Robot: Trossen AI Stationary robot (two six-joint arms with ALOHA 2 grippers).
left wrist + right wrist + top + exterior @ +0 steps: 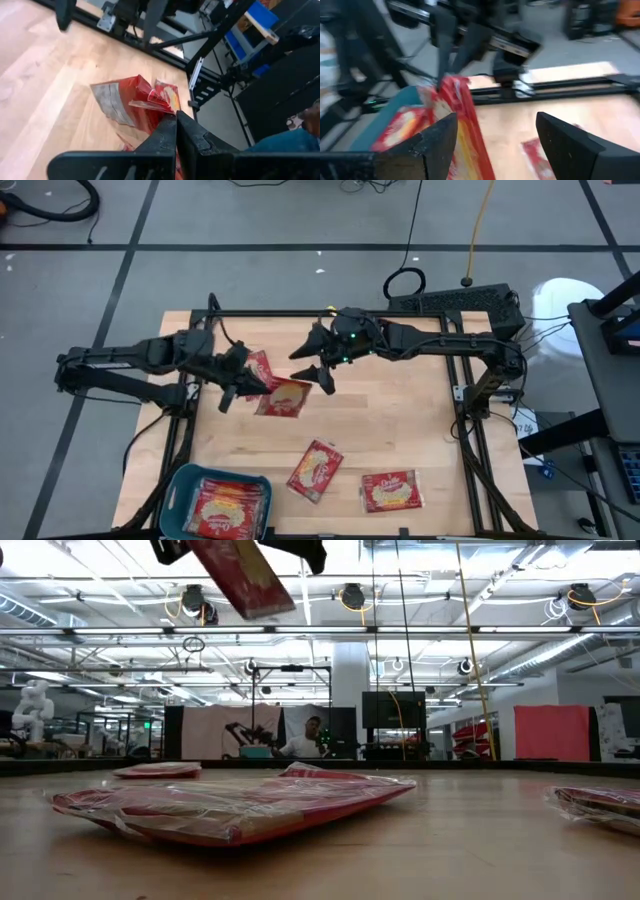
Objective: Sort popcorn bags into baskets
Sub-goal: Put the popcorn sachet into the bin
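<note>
Item: popcorn bag [285, 397], red, flat, sealed in a glossy wrapper. We judged it light and soft, the sort of packet that buckles and sags when lifted by one end; the film looked slick, so a grip on the crimped seam at a short end seemed safer to us than one on the flat face. The contents (loose kernels, we supposed) would shift if it tipped.

Holder: left gripper [233, 383]. Its fingers [170, 137] were pressed together on the near edge of the bag, which hung out ahead of the tips, creased and folded at the pinch. A second packet [258, 370] lay just behind the jaws in the high view; we could not tell whether it was caught in the same pinch.

Neighbour: right gripper [322, 368]. Its jaws stood wide and held nothing. In its own wrist view the raised bag stood close before the gap, towards one finger [427, 145], and we could not tell whether it touched.

Stock on the table [400, 415]: two more bags [316, 471] [390, 490], lying flat, well apart from both sets of jaws.

Destination: blue basket [172, 502] at the near corner on the left arm's side, already holding bags [225, 508], well apart from the held one.
</note>
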